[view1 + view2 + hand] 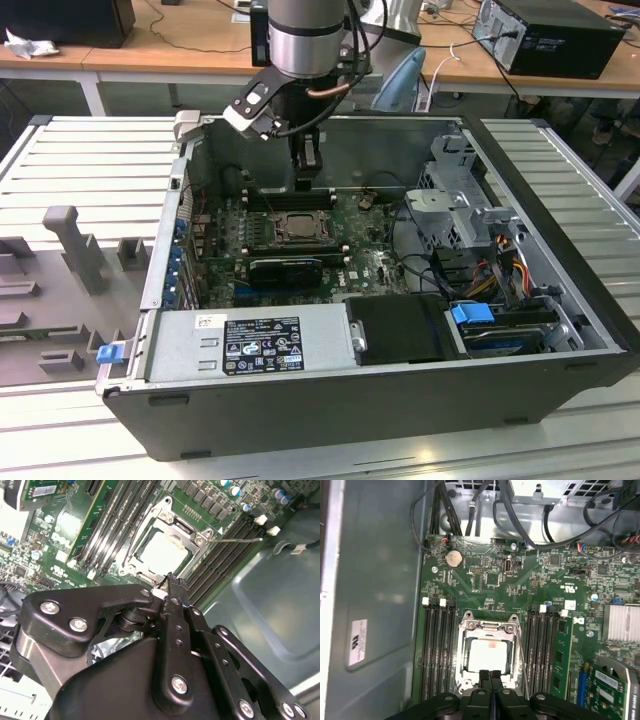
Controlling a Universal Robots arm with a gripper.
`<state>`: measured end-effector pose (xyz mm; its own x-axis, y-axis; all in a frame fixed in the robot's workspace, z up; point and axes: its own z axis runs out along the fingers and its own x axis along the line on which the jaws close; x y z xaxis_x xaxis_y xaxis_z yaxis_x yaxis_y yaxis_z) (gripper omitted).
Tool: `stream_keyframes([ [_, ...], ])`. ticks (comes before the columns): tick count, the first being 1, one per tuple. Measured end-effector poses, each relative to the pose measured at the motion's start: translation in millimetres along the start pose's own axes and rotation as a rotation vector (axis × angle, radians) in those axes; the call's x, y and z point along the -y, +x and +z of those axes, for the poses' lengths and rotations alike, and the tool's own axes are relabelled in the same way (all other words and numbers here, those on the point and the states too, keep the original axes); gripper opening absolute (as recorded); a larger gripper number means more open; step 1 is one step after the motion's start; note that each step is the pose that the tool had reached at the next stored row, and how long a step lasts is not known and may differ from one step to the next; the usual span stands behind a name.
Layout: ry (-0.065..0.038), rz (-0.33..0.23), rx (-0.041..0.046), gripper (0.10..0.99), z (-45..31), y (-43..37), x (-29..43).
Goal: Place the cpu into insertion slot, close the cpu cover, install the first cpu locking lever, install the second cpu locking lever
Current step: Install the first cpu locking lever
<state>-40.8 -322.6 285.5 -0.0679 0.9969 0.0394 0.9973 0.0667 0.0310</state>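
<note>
Fingers (485, 680) of the gripper (490, 676) are pressed together, 2 tips meeting with nothing between them, low over the socket's edge in both wrist views (172, 582). Whether they touch metal there cannot be told. The cpu (488, 655) lies flat in its slot, pale top showing through the window of the cover (489, 626), which lies down around it. The cover's edge nearest the tips is hidden behind them. 1 thin wire lever (520, 650) runs beside the socket and, in the second wrist view (235, 540), reaches out over the memory slots (latched or not is unclear). In the exterior view the gripper (307, 170) hangs inside the open case (330, 400), above the cpu (298, 227).
</note>
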Motion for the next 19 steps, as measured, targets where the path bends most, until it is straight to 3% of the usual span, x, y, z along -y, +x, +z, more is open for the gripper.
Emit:
stream_keyframes([
  [3,0.0,0.0,0.0,0.106,-8.2,0.3,-0.3],
  [19,0.004,-0.109,-0.0031,0.106,-8.2,0.3,-0.2],
])
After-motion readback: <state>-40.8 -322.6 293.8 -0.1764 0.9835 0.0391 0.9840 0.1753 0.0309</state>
